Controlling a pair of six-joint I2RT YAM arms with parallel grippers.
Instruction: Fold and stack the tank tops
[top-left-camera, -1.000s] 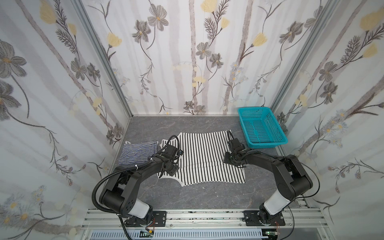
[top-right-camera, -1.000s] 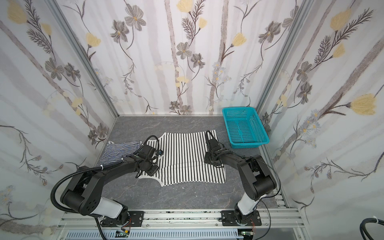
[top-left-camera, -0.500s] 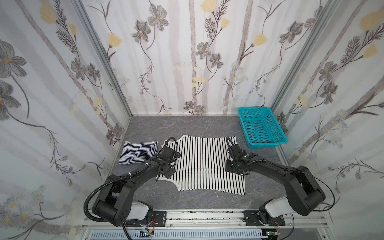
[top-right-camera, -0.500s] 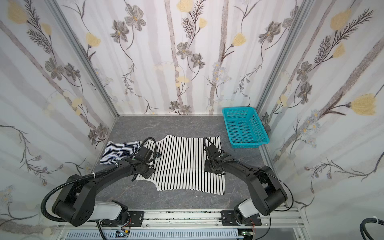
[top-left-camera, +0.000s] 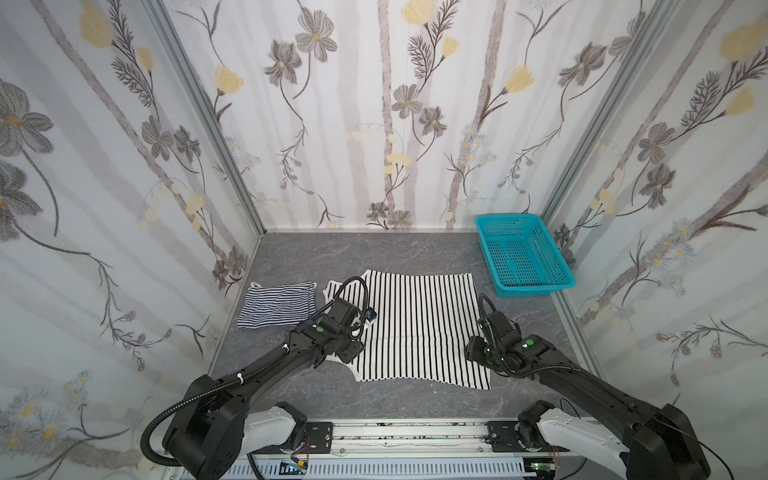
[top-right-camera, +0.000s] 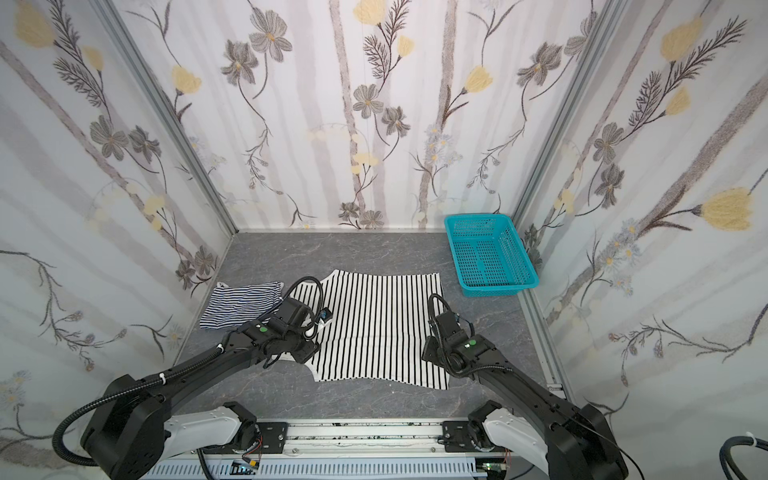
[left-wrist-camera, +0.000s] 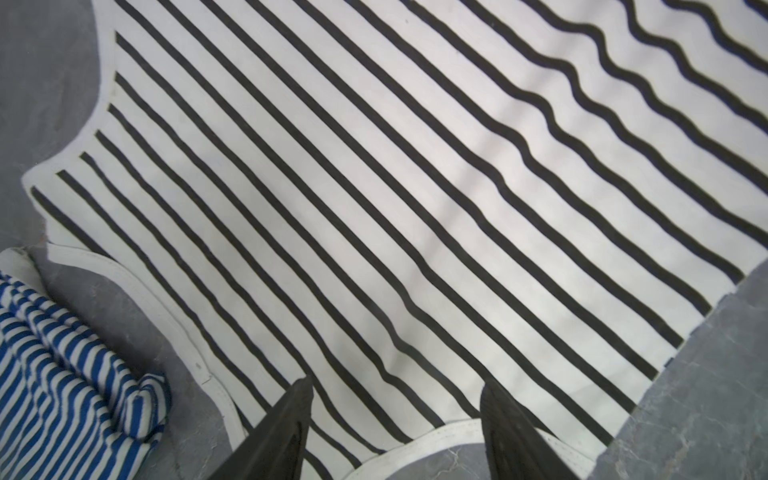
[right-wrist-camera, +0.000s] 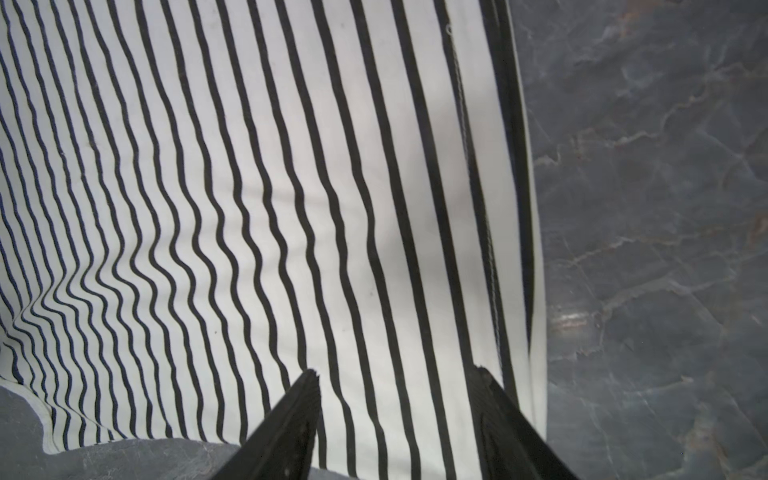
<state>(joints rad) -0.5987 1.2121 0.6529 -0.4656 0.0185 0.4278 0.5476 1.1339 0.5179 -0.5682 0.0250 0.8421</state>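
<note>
The wide-striped tank top (top-left-camera: 415, 328) lies spread flat mid-counter (top-left-camera: 374, 253). Its long axis runs left to right, straps left and hem right. The folded navy-striped tank top (top-left-camera: 276, 305) sits just beside the strap end. The left jaws stand wide over the neckline and the right jaws wide over the hem, both empty. Whether the tips touch cloth is unclear. Each arm is nearer its own end.

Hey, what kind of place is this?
Probably a robot test cell: arms mounted on a rail, floral panels boxing in a grey tabletop, with striped tank tops and a teal basket.
</note>
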